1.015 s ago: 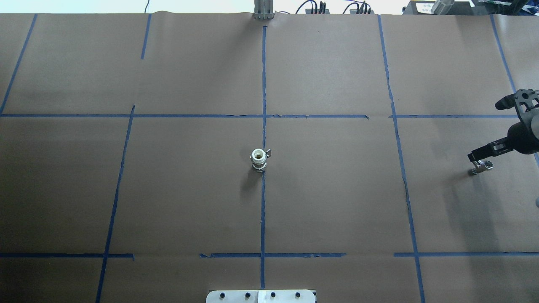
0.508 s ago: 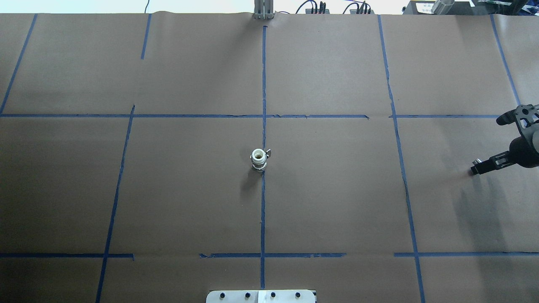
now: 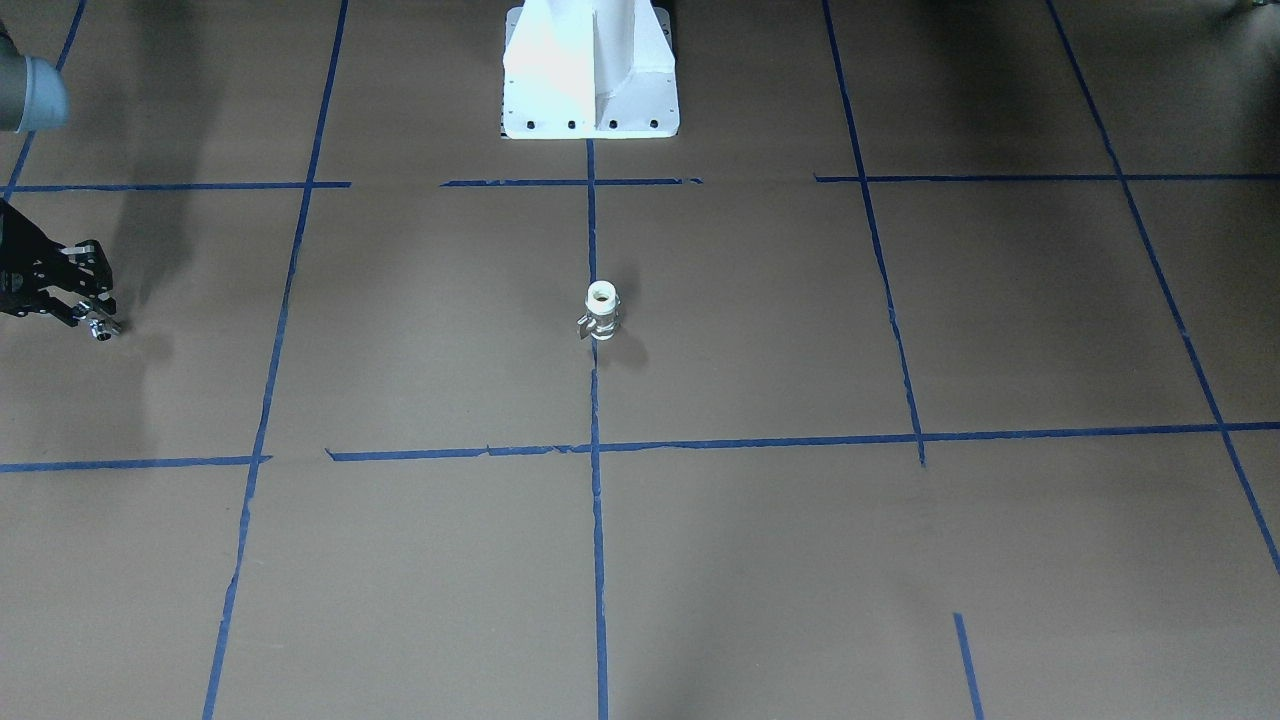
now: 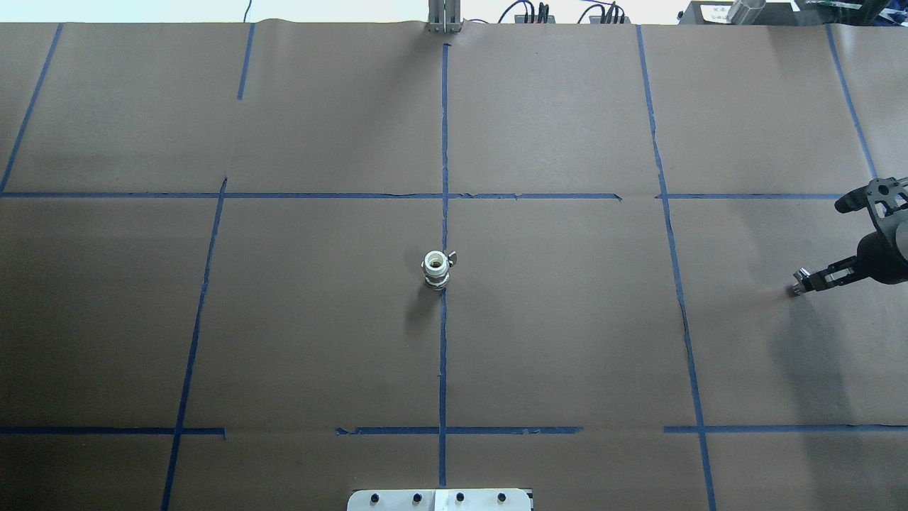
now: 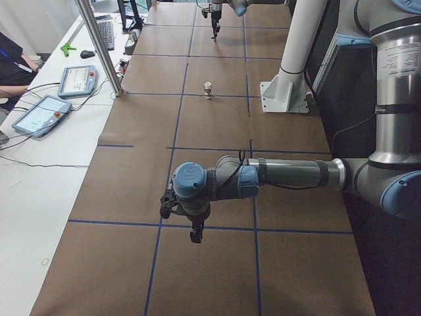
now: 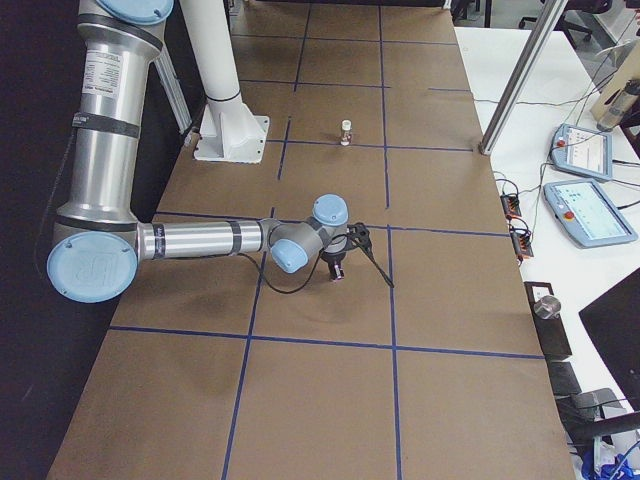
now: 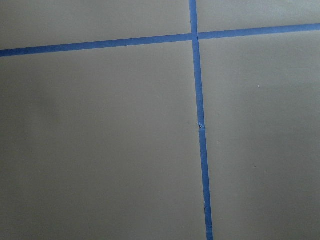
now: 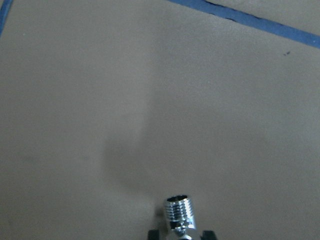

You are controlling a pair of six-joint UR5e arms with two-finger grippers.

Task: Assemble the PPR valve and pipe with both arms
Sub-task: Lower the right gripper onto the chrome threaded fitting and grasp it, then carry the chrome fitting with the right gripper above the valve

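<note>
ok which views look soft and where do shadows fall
Right wrist view: soft and grainy, glints on the chrome fitting, faint shadow to its upper left. Overhead view: sharp, the valve casts a shadow to the lower left. Front-facing view: the white pedestal is blown out.

The worktop (image 4: pixel 567 319) is brown, with a grid of blue tape (image 4: pixel 444 142). The valve (image 4: pixel 436 268) is white above and silver below. The fitting (image 8: pixel 178 212) is shiny chrome with fine thread ridges. The left arm (image 5: pixel 289 174) and right arm (image 6: pixel 200 240) are grey with light-blue caps; the right gripper (image 4: pixel 805 282) is black. The pedestal (image 3: pixel 590 70) is white.
</note>
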